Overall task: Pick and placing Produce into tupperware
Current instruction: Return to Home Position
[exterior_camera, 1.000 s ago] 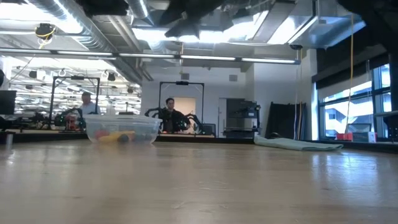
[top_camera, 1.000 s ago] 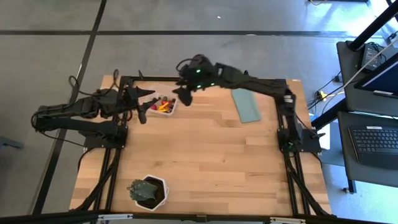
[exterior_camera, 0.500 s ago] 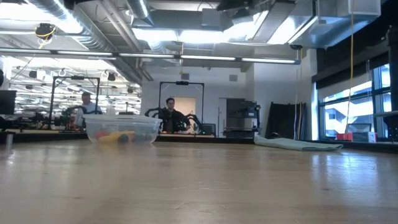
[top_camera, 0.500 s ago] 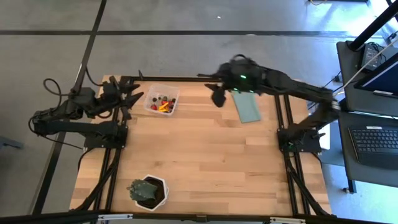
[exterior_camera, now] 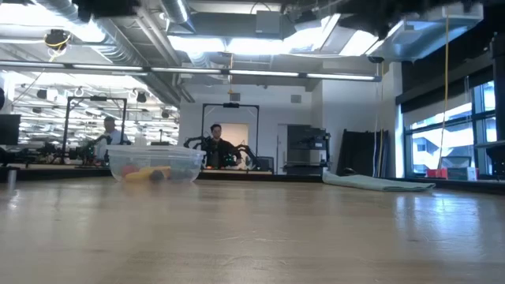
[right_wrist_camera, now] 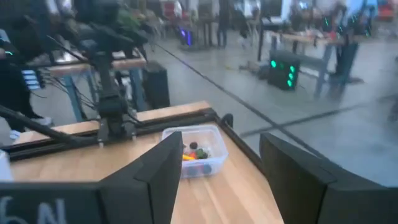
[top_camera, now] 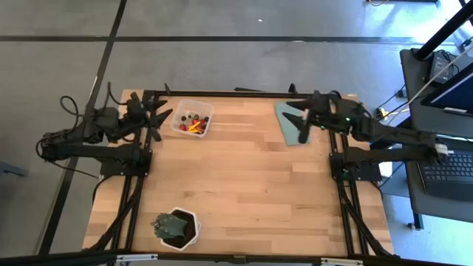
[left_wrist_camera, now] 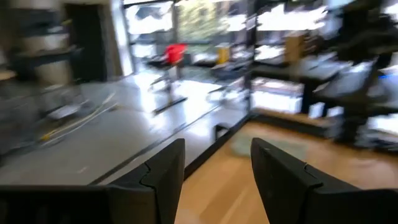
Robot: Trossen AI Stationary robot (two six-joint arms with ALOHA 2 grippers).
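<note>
left jaws: open, the dark fingers (left_wrist_camera: 163,174) apart with nothing between; held at the upper left of the high view, just left of the tupperware, not touching it.
right jaws: open and empty, fingers (right_wrist_camera: 158,171) apart; held at the upper right of the high view, over the folded teal cloth (top_camera: 288,117).
tupperware (top_camera: 176,117): stood upright and uncovered, upper left of centre in the high view.
produce (top_camera: 194,123): red, dark and yellow-orange pieces lie inside the tupperware; none is seen loose on the wood.
handling: the pieces are judged light, hard and smooth, apt to roll or slip from a pinch; the tub is judged thin-walled, light and easily pushed along.
where to hold: each piece is best taken across its narrow middle; the tub by one wall, at the rim.
surface (top_camera: 244,185): pale level planks; a plant in a white pot (top_camera: 191,220) at the lower left, bare wood in the middle, tub and folded cloth toward the top.
room: a large workshop is seen beyond the far edge in the low view, with a person (exterior_camera: 215,147) at other benches, ceiling lights above and windows at the right.
</note>
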